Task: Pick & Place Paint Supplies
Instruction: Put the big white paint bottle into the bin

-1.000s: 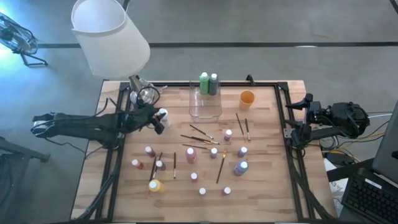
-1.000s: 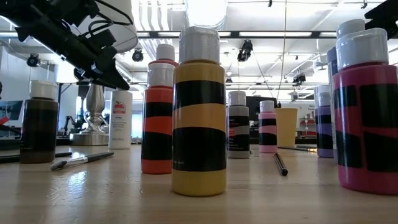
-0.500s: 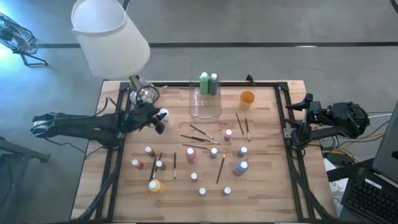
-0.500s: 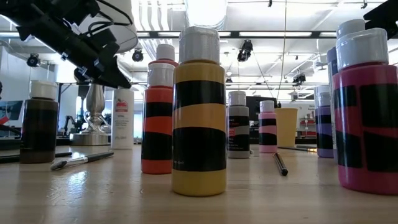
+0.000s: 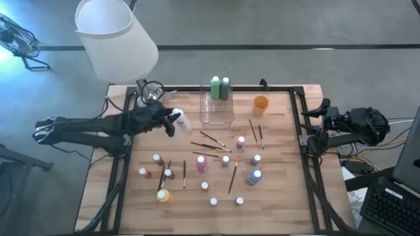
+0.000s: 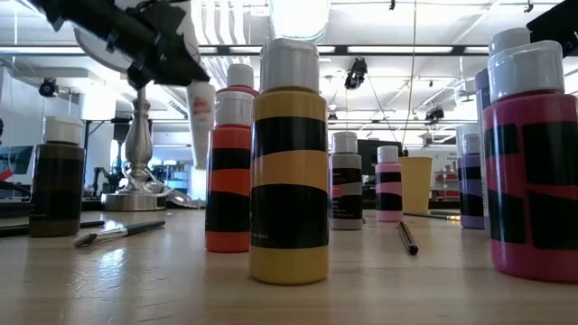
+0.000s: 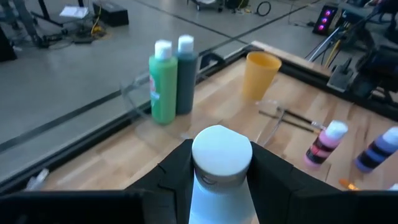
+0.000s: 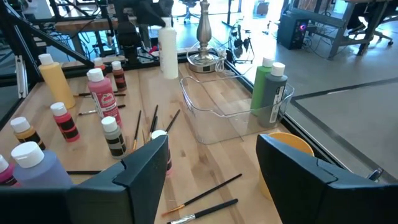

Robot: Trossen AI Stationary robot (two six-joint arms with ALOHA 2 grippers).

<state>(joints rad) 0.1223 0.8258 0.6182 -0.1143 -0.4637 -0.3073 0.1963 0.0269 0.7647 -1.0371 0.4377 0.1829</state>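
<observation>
left gripper (image 5: 172,122) clamps a white paint bottle (image 5: 180,121) aloft; clear box (image 5: 216,115) just ahead. right gripper (image 8: 211,168) gapes, empty.

White bottle (image 5: 181,121) gripped aloft, tilted; 2 green bottles (image 5: 220,87) upright in box; others scattered, brushes (image 5: 209,145) flat.

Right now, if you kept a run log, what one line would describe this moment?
left gripper: holds white paint bottle lifted above table | right gripper: open, waiting at table's right edge | clear box: two green bottles inside
</observation>
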